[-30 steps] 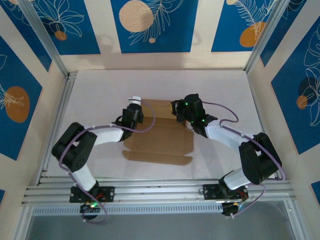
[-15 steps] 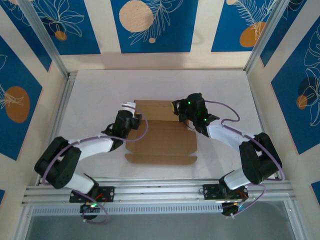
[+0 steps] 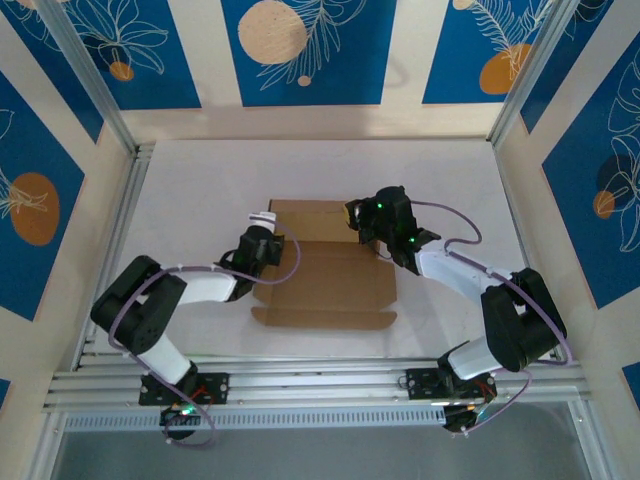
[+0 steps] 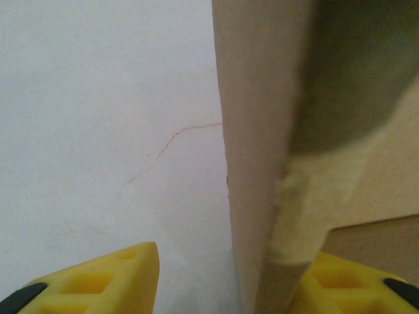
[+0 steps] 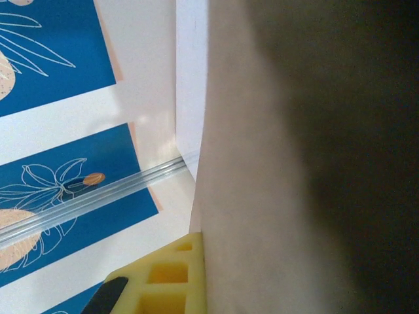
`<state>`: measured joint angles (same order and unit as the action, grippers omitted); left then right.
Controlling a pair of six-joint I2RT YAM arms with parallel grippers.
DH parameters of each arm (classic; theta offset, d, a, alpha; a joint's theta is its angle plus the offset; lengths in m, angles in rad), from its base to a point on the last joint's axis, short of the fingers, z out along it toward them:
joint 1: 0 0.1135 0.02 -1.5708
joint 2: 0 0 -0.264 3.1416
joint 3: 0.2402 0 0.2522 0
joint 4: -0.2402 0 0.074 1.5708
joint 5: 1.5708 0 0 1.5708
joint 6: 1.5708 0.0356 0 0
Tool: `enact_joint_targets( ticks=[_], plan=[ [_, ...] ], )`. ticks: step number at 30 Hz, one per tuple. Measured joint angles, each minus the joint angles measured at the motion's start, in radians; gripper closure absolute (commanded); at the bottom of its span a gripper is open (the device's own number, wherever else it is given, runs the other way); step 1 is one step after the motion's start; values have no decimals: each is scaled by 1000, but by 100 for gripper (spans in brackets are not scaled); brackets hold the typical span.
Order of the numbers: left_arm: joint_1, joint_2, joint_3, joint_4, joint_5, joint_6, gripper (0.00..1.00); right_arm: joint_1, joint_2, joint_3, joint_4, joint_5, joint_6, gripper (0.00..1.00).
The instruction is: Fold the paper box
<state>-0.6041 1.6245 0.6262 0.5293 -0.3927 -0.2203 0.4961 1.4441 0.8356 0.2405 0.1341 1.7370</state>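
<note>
The paper box (image 3: 325, 280) is a brown cardboard sheet lying partly folded in the middle of the table, its back panel (image 3: 310, 215) toward the far side. My left gripper (image 3: 264, 224) is at the box's left edge. In the left wrist view an upright cardboard flap (image 4: 258, 131) stands between the yellow fingers (image 4: 124, 275), resting against the right one, with a gap to the left one; the gripper (image 4: 229, 278) is open. My right gripper (image 3: 360, 222) is at the box's back right corner, shut on a cardboard wall (image 5: 281, 163) that lies flat against its yellow finger (image 5: 170, 278).
The white table (image 3: 200, 190) has a metal rail (image 3: 115, 240) along its left side and a slotted frame (image 3: 320, 385) along the near edge. Blue patterned walls (image 3: 300, 50) enclose the back and both sides. The table surface shows a thin reddish mark (image 4: 163, 147).
The left arm swung out and came back, and its gripper widened then narrowed at the box's left edge. The box shifted a little to the right. The right gripper kept its hold.
</note>
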Motion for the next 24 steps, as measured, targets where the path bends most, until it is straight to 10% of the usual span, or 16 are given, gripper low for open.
enact_joint_targets(
  ticks=[13, 24],
  plan=[
    [-8, 62, 74, 6, -95, -44, 93, 37, 0, 0, -3, 64, 47, 93],
    [-20, 90, 65, 37, -166, -101, 66, 70, 20, 8, 9, 102, 55, 93]
  ],
)
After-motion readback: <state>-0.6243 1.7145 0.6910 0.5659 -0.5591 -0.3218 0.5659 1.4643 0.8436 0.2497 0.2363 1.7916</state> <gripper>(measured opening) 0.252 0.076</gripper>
